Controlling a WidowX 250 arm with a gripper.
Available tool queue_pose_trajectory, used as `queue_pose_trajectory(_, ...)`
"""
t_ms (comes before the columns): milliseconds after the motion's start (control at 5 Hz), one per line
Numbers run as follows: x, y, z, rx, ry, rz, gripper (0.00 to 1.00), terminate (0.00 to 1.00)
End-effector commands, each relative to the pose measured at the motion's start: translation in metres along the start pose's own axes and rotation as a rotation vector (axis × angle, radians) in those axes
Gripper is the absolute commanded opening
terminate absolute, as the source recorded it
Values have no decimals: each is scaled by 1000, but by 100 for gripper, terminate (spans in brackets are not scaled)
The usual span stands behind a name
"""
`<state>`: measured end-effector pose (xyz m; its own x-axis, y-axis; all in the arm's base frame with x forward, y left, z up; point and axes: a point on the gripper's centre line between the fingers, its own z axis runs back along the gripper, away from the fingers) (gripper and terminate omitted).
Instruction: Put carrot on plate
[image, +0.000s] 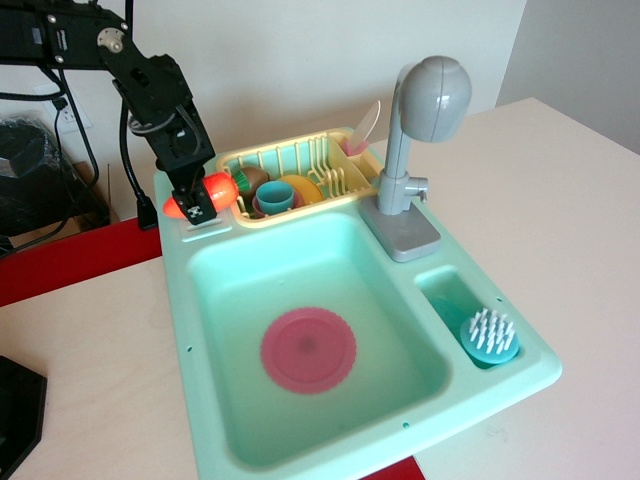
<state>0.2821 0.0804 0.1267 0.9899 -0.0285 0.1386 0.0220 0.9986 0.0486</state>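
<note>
The orange toy carrot (212, 190) is held crosswise in my gripper (197, 203) at the sink's back left corner, its green tuft toward the yellow rack. The gripper is shut on it and holds it just above the sink's rim. The pink-red scalloped plate (308, 348) lies flat on the floor of the teal sink basin (400, 330), well forward and right of the gripper.
A yellow dish rack (290, 160) at the back holds a teal cup (277, 195), a yellow-orange plate (305, 187) and a brown round toy (252, 179). A grey faucet (420, 150) stands at the right. A teal brush (489, 335) sits in the small side compartment.
</note>
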Motion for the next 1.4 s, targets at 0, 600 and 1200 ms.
queue_pose_trajectory(0,40,-31,48,-5,-205,-96,0,0)
queue_pose_trajectory(600,69,-115,-1,-118,-118,-254,0,0)
queue_pose_trajectory(1200,41,-142,-53,-114,-16,-316,0,0)
